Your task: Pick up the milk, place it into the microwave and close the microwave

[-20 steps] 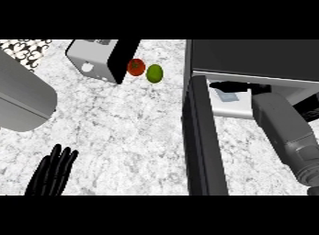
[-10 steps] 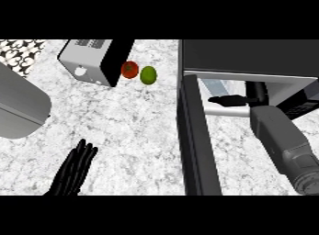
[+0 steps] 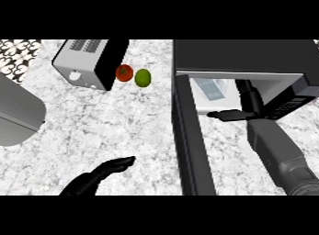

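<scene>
Milk [image 3: 213, 88] lies inside microwave [image 3: 257, 57], pale carton on cavity floor, left part. Judged light, stiff-walled, smooth, likely to slide or tip; best taken across its flat sides, though placing looks done. Right hand [image 3: 247, 108] at cavity mouth beside milk, fingers partly curled round nothing visible. Microwave door [image 3: 189, 142] stands open toward robot; closing not yet done. Left hand [image 3: 97, 176] low over table [image 3: 107, 124], fingers relaxed, holding nothing. Count: one milk, one microwave, one toaster [image 3: 87, 62], one tomato [image 3: 123, 72], one lime [image 3: 143, 77].

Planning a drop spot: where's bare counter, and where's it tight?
Bare counter lies between the toaster, the open microwave door and the left robot hand. Crowded: the microwave opening, holding the milk and the right robot hand.
</scene>
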Controlling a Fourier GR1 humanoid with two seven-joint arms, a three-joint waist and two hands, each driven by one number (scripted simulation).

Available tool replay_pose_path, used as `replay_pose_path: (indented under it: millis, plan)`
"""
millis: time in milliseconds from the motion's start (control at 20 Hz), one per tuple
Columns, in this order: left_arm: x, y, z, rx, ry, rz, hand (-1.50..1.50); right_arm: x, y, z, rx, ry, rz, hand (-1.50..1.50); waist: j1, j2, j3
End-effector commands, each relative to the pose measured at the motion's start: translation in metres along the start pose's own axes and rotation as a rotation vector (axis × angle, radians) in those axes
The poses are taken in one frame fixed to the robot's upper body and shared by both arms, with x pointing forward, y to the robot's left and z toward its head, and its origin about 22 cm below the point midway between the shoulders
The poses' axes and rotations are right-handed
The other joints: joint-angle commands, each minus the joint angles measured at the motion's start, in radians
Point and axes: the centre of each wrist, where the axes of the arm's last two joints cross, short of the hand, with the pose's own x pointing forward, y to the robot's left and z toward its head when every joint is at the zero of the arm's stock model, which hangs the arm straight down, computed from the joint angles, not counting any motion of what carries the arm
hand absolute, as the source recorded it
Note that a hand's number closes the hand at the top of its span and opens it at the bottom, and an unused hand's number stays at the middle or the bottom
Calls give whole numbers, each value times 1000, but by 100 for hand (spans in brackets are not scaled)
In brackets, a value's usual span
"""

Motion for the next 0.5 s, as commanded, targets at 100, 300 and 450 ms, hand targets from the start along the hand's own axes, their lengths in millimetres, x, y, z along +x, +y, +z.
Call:
replay_pose_path:
  millis: [100,300,450]
  plan:
    - [-22,-17,-9,-108,27,-69,150,-18,-28,40,8,-1,-9,-150,-33,-9,-1]
    - [-27,-18,-38,-102,79,-18,150,-25,-27,61,33,-4,-36,-150,-57,-15,-3]
    - [-44,-22,-39,-115,85,-101,150,-25,-48,77,58,-9,-25,-150,-62,-16,-3]
